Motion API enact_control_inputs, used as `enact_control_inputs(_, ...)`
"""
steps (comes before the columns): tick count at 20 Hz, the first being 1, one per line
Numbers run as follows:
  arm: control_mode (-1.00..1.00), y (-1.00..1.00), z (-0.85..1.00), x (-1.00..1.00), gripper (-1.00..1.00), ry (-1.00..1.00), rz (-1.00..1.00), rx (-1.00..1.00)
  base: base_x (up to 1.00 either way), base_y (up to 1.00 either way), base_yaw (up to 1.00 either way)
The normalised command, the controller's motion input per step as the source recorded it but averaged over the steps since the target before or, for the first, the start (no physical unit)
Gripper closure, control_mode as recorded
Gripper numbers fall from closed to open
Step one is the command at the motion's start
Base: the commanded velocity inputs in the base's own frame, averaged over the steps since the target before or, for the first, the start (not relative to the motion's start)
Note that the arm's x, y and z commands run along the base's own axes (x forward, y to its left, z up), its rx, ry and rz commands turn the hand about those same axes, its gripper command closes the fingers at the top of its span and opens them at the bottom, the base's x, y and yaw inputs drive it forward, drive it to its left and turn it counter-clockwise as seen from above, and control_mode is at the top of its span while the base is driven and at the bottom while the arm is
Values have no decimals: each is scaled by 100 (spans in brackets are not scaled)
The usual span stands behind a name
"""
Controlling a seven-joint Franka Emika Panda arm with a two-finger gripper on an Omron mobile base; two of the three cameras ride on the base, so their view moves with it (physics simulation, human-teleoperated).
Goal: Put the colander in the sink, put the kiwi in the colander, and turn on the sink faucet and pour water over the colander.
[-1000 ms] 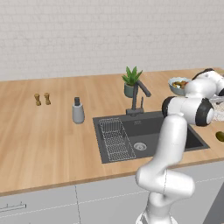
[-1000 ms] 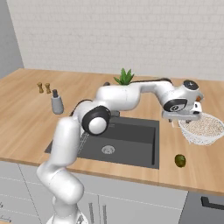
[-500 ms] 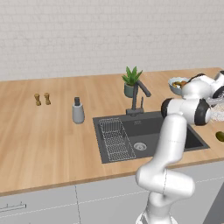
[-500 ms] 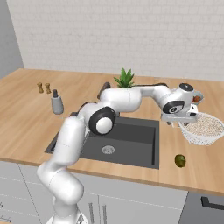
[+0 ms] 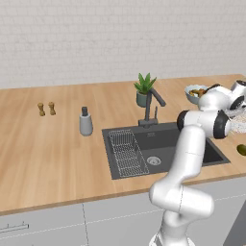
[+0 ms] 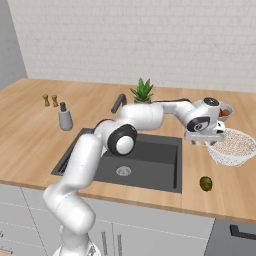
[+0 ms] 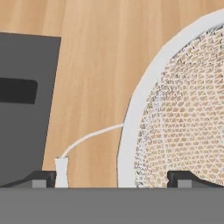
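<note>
End effector (image 6: pixel 206 141) open astride rim of light, stiff white perforated round colander (image 6: pixel 233 146) near surface's right edge; grip rim.

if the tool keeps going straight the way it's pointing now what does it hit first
Most likely the colander's white rim. In the hand view the open tool straddles that rim, one fingertip over the wooden counter, the other over the mesh. Depth is hard to judge, so the counter beside the sink might come first.

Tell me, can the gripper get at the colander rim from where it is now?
Probably yes. The gripper is open, one of its fingers outside the colander rim and the other inside, with nothing between them but the rim and the colander's white side handle.
</note>
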Motion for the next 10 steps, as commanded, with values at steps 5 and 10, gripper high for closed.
enact_control_inputs(5,-100,-28,-1,23,-100,0,0,0,0,0,0)
enact_control_inputs(10,-100,-22,-16,5,-100,2,0,0,0,0,0)
